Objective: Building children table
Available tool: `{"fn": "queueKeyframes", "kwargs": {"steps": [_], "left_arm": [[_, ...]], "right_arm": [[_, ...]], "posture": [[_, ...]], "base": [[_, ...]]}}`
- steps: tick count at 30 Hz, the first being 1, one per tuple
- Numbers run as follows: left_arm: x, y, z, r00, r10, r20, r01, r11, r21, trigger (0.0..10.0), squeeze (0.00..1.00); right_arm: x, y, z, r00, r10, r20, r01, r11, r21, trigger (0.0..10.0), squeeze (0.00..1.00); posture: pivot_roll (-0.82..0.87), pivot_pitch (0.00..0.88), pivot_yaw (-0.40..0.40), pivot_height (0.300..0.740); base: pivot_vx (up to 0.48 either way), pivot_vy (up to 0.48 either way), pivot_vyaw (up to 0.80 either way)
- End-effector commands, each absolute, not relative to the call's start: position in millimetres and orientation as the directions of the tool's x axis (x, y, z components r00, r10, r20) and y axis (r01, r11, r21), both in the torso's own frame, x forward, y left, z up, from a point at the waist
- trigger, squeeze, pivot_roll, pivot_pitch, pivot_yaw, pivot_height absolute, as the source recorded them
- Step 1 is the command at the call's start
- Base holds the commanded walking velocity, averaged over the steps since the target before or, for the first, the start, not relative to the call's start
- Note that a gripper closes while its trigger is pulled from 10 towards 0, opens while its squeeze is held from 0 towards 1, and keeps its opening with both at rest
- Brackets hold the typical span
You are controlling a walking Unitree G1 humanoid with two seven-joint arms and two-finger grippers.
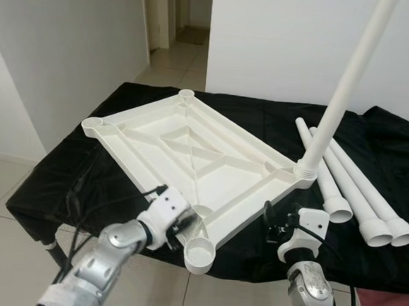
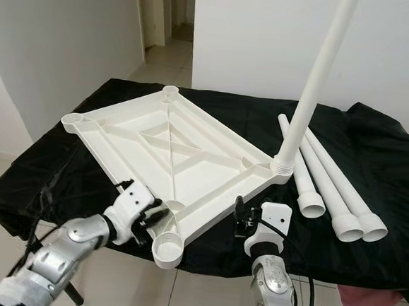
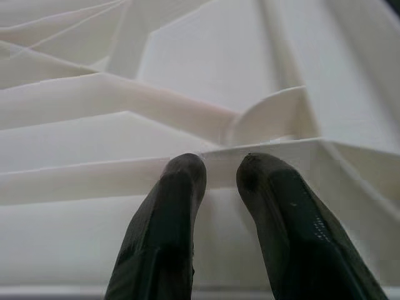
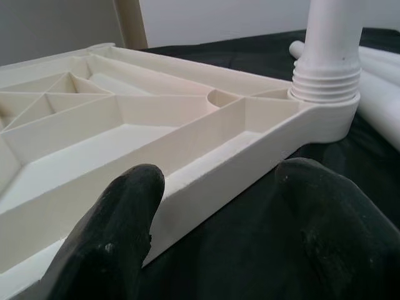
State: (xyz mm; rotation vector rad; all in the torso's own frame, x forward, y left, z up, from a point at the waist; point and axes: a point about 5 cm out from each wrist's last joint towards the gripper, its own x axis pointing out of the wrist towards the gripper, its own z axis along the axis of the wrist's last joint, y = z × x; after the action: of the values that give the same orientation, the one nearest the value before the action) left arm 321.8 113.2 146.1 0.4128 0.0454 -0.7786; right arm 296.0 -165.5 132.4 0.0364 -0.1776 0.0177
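The tabletop lies upside down on the black-draped desk, one leg standing in its right socket and three legs lying loose to the right, so three sockets seem left to fill. The left gripper, jaws narrow, hovers over the near rim beside the near socket, which overhangs the desk edge; the right gripper, jaws wide, hovers beside the near-right rim, with bare cloth around the loose legs.

Tabletop smooth white plastic (semi-matt); black cloth matt.
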Motion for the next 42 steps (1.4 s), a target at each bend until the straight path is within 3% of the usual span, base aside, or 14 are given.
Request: {"fn": "queueKeyframes", "kwargs": {"steps": [1,10,12,13,15,19,20,21,22,27,28,33,34,42], "left_arm": [[324,120,145,0.719,-0.666,-0.201,0.687,0.636,0.352,10.0,0.0],[331,141,159,0.677,-0.702,-0.222,0.722,0.575,0.385,10.0,0.0],[333,144,160,0.647,-0.724,-0.24,0.753,0.557,0.349,10.0,0.21],[335,145,159,0.639,-0.728,-0.248,0.762,0.555,0.335,10.0,0.95],[337,143,157,0.614,-0.744,-0.264,0.783,0.531,0.325,10.0,1.0],[337,141,153,0.579,-0.757,-0.304,0.805,0.471,0.361,10.0,1.0],[336,140,152,0.552,-0.772,-0.315,0.822,0.439,0.362,10.0,0.49],[336,140,152,0.552,-0.772,-0.315,0.822,0.439,0.362,10.0,0.49],[333,141,152,0.508,-0.8,-0.319,0.851,0.411,0.326,10.0,0.0],[325,144,157,0.38,-0.874,-0.302,0.922,0.332,0.198,10.0,0.0],[325,145,160,0.366,-0.885,-0.289,0.929,0.327,0.173,10.0,1.0],[323,150,173,0.308,-0.918,-0.249,0.95,0.282,0.136,10.0,0.84],[317,150,175,0.254,-0.932,-0.258,0.965,0.229,0.125,10.0,0.0],[290,139,166,0.087,-0.943,-0.322,0.992,0.054,0.11,10.0,0.0]], "right_arm": [[298,-166,128,0.989,0.005,0.151,-0.014,0.998,0.056,10.0,0.0],[296,-162,128,0.987,0.049,0.155,-0.057,0.997,0.045,10.0,0.0],[295,-163,127,0.987,0.056,0.152,-0.063,0.997,0.042,10.0,0.0],[295,-163,127,0.987,0.057,0.151,-0.064,0.997,0.04,10.0,0.0],[294,-162,126,0.987,0.062,0.15,-0.068,0.997,0.036,10.0,0.0],[293,-162,127,0.986,0.071,0.152,-0.077,0.997,0.031,10.0,0.0],[292,-163,126,0.986,0.072,0.151,-0.077,0.997,0.029,10.0,0.0],[292,-163,126,0.986,0.072,0.151,-0.077,0.997,0.029,10.0,0.0],[291,-164,126,0.986,0.07,0.149,-0.075,0.997,0.026,10.0,0.0],[288,-168,124,0.988,0.062,0.143,-0.066,0.998,0.018,10.0,0.0],[288,-168,124,0.988,0.061,0.143,-0.065,0.998,0.018,10.0,0.0],[287,-169,124,0.988,0.062,0.142,-0.065,0.998,0.014,10.0,0.0],[287,-169,123,0.988,0.063,0.141,-0.065,0.998,0.012,10.0,0.0],[288,-168,124,0.988,0.067,0.142,-0.069,0.998,0.008,10.0,0.0]], "posture": [[-0.02,0.119,0.054,0.74],[-0.02,0.115,0.049,0.74],[-0.02,0.112,0.047,0.74],[-0.02,0.111,0.047,0.74],[-0.02,0.108,0.048,0.74],[-0.03,0.108,0.051,0.74],[-0.04,0.107,0.052,0.74],[-0.04,0.107,0.052,0.74],[-0.04,0.108,0.056,0.74],[-0.05,0.111,0.059,0.74],[-0.05,0.111,0.06,0.74],[-0.05,0.111,0.06,0.74],[-0.04,0.113,0.062,0.74],[-0.04,0.111,0.058,0.74]], "base": [[0.0,0.0,0.0],[0.0,0.0,0.0],[0.0,0.0,0.0],[0.0,0.0,0.0],[0.0,0.0,0.0],[0.0,0.0,0.0],[0.0,0.0,0.0],[0.0,0.0,0.0],[0.0,0.0,0.0],[0.0,0.0,0.0],[0.0,0.0,0.0],[0.0,0.0,0.0],[0.0,0.0,0.0],[0.0,0.0,0.0]]}}
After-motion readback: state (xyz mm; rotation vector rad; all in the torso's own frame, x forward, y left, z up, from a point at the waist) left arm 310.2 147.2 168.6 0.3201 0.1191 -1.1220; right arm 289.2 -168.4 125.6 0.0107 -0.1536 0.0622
